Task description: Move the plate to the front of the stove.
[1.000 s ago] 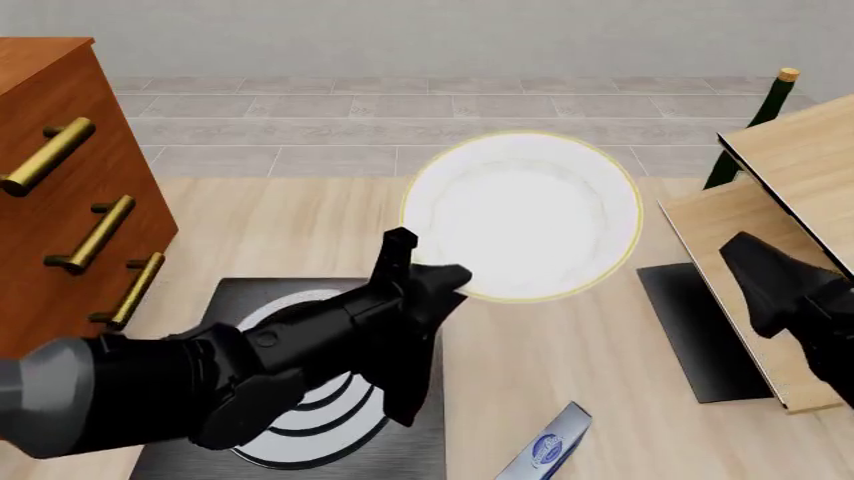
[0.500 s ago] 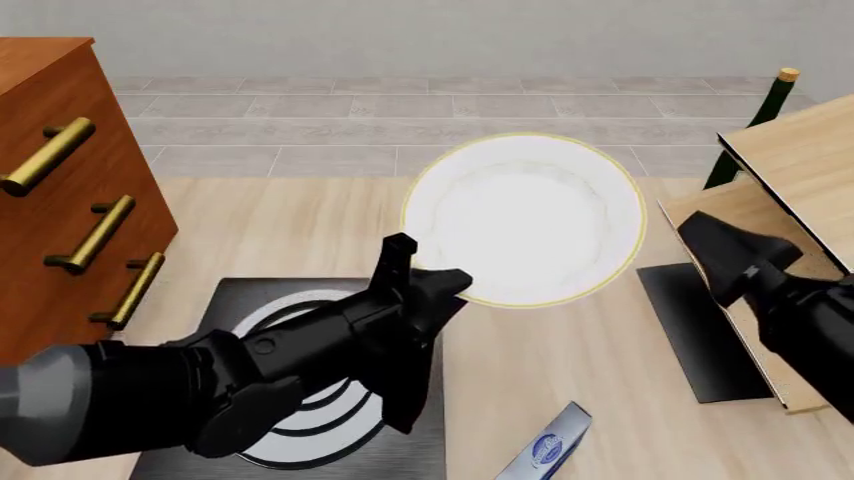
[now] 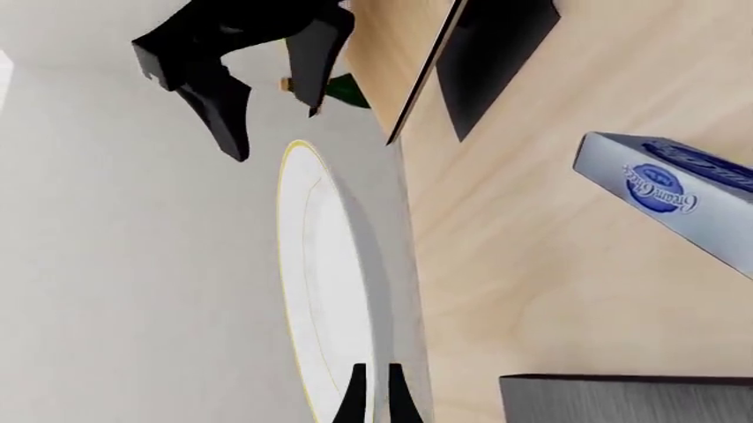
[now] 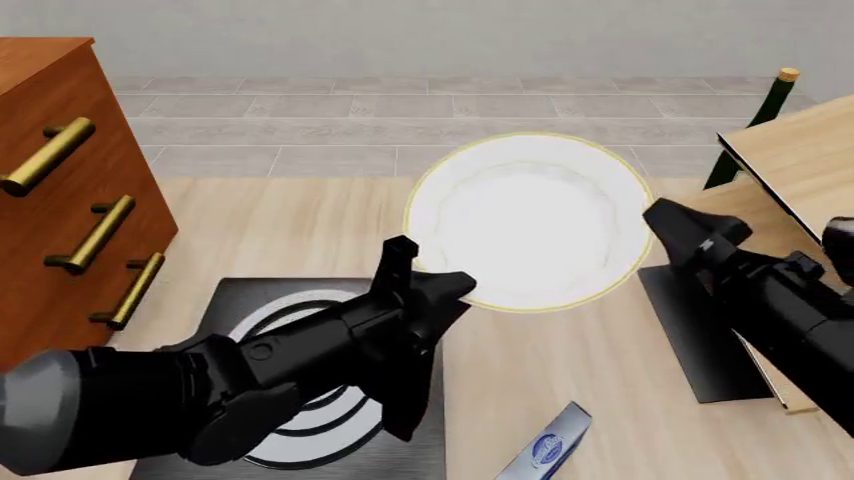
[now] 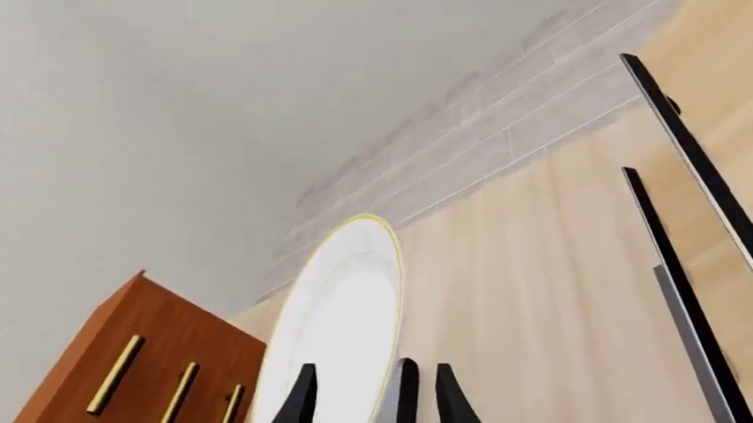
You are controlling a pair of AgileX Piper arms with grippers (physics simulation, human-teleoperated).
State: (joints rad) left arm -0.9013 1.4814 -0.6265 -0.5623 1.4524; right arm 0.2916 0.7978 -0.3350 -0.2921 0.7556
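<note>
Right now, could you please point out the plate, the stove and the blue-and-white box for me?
plate (image 4: 527,220), front view, middle of its white face.
stove (image 4: 254,300), front view, bare black corner by the rings.
blue-and-white box (image 3: 671,198), left wrist view, its printed side.

The round white shallow plate with a thin gold rim (image 4: 527,220) is raised and tilted beyond the far right corner of the flat black square stove with silver-grey concentric rings (image 4: 267,315).
</note>
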